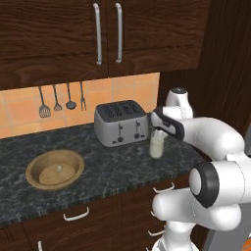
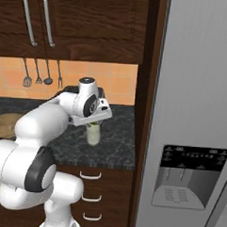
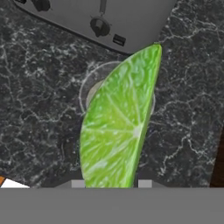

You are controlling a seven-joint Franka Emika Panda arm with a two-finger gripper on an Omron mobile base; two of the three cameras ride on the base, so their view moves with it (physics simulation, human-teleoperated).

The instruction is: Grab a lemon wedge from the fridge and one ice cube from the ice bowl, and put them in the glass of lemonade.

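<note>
My gripper (image 3: pixel 111 183) is shut on the lemon wedge (image 3: pixel 118 127), a yellow-green slice that stands upright between the fingers in the hand view. Directly below it is the round rim of the glass of lemonade (image 3: pixel 87 87). From the left base view the gripper (image 1: pixel 158 131) hangs just over the glass (image 1: pixel 157 146), which stands on the dark counter in front of the toaster's right end. The right base view gives the same: gripper (image 2: pixel 92 124) above glass (image 2: pixel 93 135). The wooden ice bowl (image 1: pixel 34 166) sits at the counter's left with an ice cube (image 1: pixel 60 168) in it. The grey fridge (image 2: pixel 196 91) stands to the right, doors closed.
A silver four-slot toaster (image 1: pixel 121 122) stands right behind the glass. Utensils (image 1: pixel 61 100) hang on the orange tile wall, and dark wall cabinets (image 1: pixel 98 34) hang overhead. A tall dark wooden panel (image 2: pixel 144 112) separates the counter from the fridge.
</note>
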